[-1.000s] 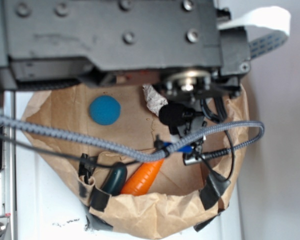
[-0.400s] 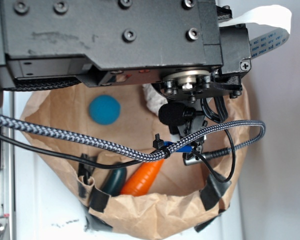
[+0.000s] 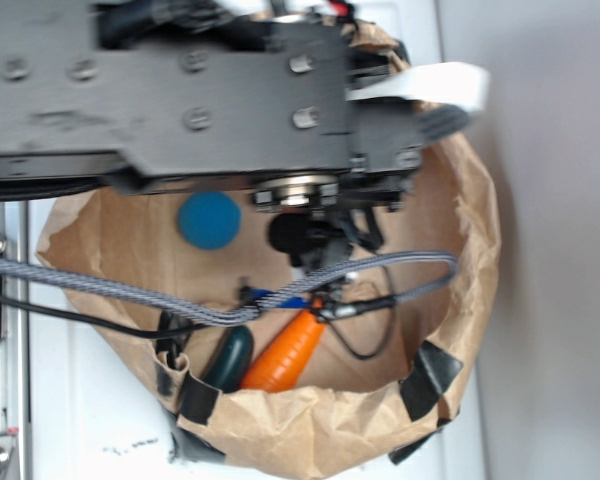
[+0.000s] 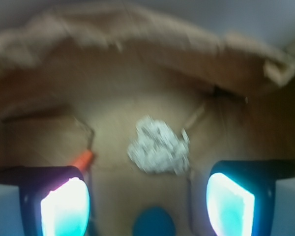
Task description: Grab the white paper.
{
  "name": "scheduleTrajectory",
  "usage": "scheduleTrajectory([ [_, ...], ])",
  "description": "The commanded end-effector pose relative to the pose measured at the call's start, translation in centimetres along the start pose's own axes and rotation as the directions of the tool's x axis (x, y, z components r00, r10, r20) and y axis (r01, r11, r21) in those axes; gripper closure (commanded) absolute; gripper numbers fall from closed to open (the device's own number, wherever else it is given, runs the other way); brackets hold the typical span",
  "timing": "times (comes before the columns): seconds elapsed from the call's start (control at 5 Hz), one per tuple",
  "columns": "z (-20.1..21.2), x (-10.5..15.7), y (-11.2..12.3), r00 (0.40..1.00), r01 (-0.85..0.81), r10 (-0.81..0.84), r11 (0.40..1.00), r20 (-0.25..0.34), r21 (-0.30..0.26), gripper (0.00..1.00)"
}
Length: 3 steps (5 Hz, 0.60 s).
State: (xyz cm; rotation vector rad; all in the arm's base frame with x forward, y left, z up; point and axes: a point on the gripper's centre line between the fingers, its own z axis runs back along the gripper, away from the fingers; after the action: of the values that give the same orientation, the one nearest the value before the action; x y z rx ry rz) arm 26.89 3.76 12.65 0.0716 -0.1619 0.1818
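Observation:
The white paper [image 4: 159,146], a lumpy crumpled ball, lies on the brown floor of the paper bag in the wrist view, just ahead of my gripper [image 4: 147,201]. The gripper is open, its two glowing pads [image 4: 65,206] wide apart with nothing between them but the bag floor and a teal ball. In the exterior view the arm's dark body [image 3: 190,100] covers the paper completely.
A teal ball [image 3: 209,220] lies in the bag's left part and shows at the wrist view's bottom [image 4: 154,222]. An orange carrot [image 3: 288,352] and a dark green piece [image 3: 230,357] rest near the brown bag's rim [image 3: 320,420]. Cables [image 3: 130,290] cross the bag.
The arm has shifted left over the bag. The white paper, seen beside the arm a second ago, is now hidden under it in the exterior view.

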Motion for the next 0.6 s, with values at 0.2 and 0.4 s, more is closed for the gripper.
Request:
scheduleTrajectory([
  [0.2,-3.1,3.0,1.0,0.998,-0.059,0.059,0.991,0.004,0.123,0.00],
  [0.4,-3.7,4.1,1.5,0.998,-0.065,0.064,0.993,0.006,0.101,0.00],
])
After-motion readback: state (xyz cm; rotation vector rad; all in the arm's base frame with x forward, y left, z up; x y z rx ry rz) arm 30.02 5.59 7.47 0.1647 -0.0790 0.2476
